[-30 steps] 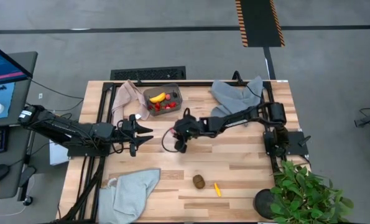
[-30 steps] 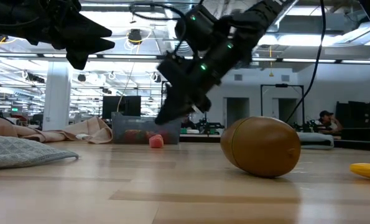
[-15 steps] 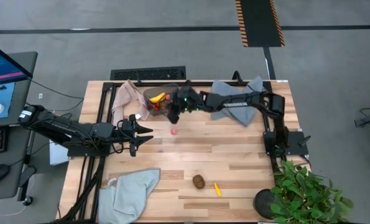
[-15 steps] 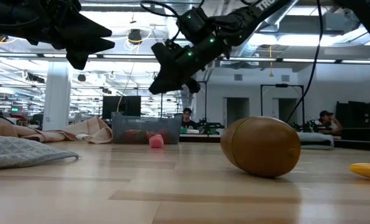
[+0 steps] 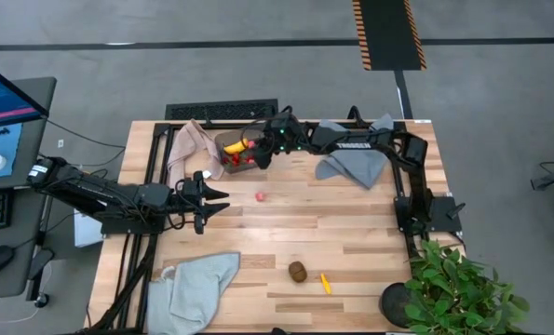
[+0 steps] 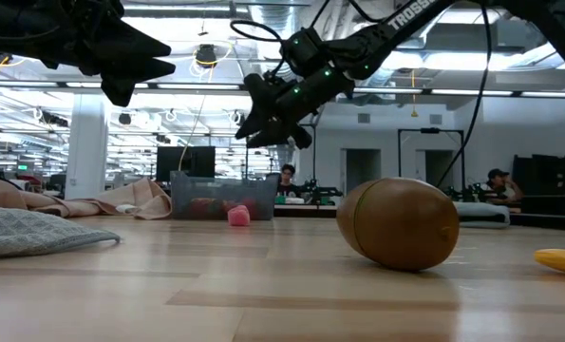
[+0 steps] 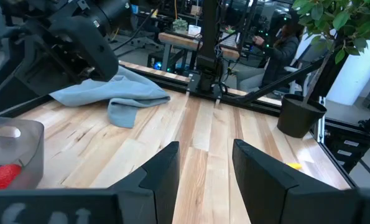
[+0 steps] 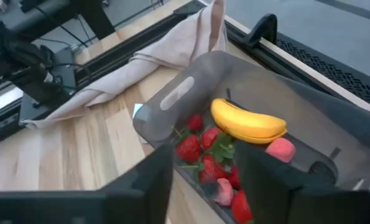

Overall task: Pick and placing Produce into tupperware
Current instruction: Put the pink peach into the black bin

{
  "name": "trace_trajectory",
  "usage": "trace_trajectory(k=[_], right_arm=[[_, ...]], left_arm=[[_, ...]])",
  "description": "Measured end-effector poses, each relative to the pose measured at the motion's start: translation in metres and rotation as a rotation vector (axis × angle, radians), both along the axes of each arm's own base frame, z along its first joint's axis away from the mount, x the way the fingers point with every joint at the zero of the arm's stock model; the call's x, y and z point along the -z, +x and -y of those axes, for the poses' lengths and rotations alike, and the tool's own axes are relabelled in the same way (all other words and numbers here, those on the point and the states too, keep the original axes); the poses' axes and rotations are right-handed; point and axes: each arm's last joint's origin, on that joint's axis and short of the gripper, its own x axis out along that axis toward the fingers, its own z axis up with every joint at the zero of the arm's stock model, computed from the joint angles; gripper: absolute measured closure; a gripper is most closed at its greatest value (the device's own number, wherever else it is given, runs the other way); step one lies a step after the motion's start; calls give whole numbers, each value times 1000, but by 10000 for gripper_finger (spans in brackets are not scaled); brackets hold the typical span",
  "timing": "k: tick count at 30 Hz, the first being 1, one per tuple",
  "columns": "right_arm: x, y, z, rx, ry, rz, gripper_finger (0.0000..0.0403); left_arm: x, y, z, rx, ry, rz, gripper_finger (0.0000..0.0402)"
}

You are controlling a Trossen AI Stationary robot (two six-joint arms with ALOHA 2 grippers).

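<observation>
Open lab hall behind; wooden table (image 5: 351,233) carries everything. Clock directions taken from the overhead view, 12 at the far edge.

Right arm reaches across toward 11 o'clock, its gripper (image 5: 261,154) hanging over the near corner of the tub (image 5: 261,135). Fingers apart with nothing between them; the wrist camera looks at a slant between them into the tub, so my guess is it's there to drop fruit in.

Left arm waits at 9 o'clock, gripper (image 5: 211,198) spread, empty, off the table, probably staying out of the other arm's way.

Tub sits at 11 o'clock beside the beige cloth (image 5: 188,144). Inside: banana (image 8: 247,122), strawberries (image 8: 189,148), a pink berry (image 8: 279,149).

Not yet collected: kiwi (image 5: 298,271) at 6 o'clock, a yellow piece (image 5: 326,283) just beside it, and a pink berry (image 5: 260,196) near centre.
</observation>
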Motion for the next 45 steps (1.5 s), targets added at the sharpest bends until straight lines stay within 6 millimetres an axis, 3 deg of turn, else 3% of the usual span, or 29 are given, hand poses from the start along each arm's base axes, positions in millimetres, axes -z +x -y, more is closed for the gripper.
trace_trajectory(k=[4,9,15,19,24,30,38,45], right_arm=[[0,0,0,0,1,-3,148],[-5,-2,-2,-9,-4,0,120],[-40,-17,-11,-96,2,29,117],[-73,-33,-30,-259,-39,46,117],[-115,-75,-67,-387,-99,102,117],[-135,-146,-110,-389,-165,214,117],[-117,-227,-158,-338,-179,290,117],[-90,-265,-183,-327,-140,325,117]], left_arm=[[0,0,0,-7,-10,0,262],[1,0,-2,-57,-12,-7,262],[-1,0,-2,-83,-15,13,262],[-3,0,-2,-84,-24,36,262],[-10,0,-3,-94,-36,104,262],[-12,0,-9,-154,-80,136,262],[-2,8,-24,-221,-87,33,262],[-8,45,-40,-166,-80,-162,262]])
